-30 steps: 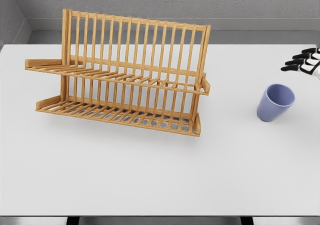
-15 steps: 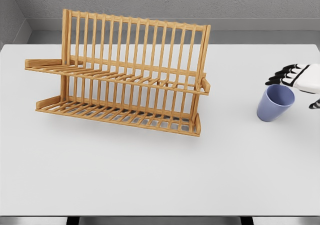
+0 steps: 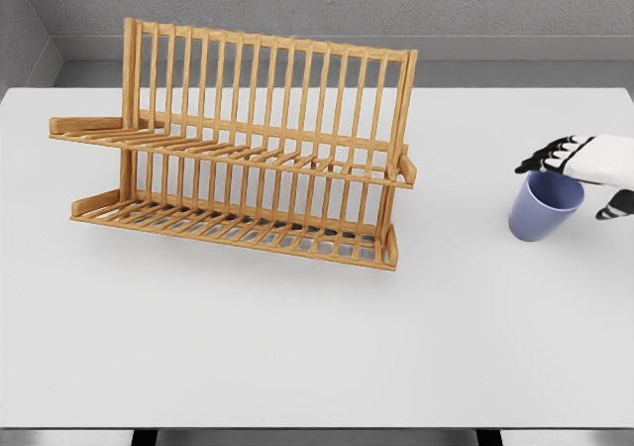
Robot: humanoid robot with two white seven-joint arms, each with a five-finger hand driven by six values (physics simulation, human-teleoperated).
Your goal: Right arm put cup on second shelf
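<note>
A lavender-blue cup (image 3: 542, 208) stands on the white table at the right, leaning a little to the right. My right hand (image 3: 580, 178) reaches in from the right edge just above the cup's rim. Its black-tipped fingers (image 3: 543, 156) spread over the far side of the rim and the thumb (image 3: 618, 206) hangs to the cup's right; the hand is open and holds nothing. The wooden dish rack (image 3: 248, 149) with two slatted shelves stands at the left centre; its upper shelf (image 3: 238, 152) is bare.
The white table (image 3: 297, 347) stretches from the rack to the near edge. A grey wall runs behind the table. The rack's right end post is about a hand's width left of the cup.
My right hand has come down and leftward from the right edge, from well behind the cup to right over its rim. The cup and the rack have not moved.
</note>
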